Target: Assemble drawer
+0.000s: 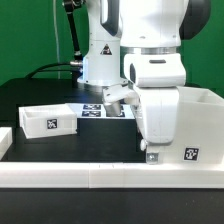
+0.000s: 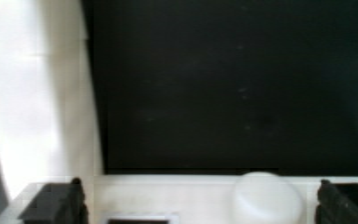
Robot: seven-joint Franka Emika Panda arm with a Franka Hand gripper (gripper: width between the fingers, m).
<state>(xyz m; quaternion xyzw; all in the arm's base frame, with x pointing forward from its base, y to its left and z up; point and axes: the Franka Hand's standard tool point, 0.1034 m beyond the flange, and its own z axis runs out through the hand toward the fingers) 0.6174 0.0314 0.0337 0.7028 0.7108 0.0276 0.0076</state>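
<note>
My gripper [image 1: 150,152] hangs low at the front of the table, just to the exterior view's left of a large white tagged drawer part [image 1: 200,122]. In the wrist view the gripper [image 2: 202,198] is open. Its dark fingertips [image 2: 53,201] stand wide apart on either side of a white panel [image 2: 176,192] that carries a round white knob [image 2: 265,190]. I cannot tell whether the fingers touch the panel. A white wall [image 2: 30,90] runs along one side. A smaller white tagged tray [image 1: 45,120] sits apart on the exterior view's left.
The long white rail [image 1: 100,176] borders the table's front edge. The marker board [image 1: 100,110] lies behind, by the arm's base. Another white piece [image 1: 5,142] shows at the exterior view's far left. Black table top [image 2: 229,80] lies under the wrist.
</note>
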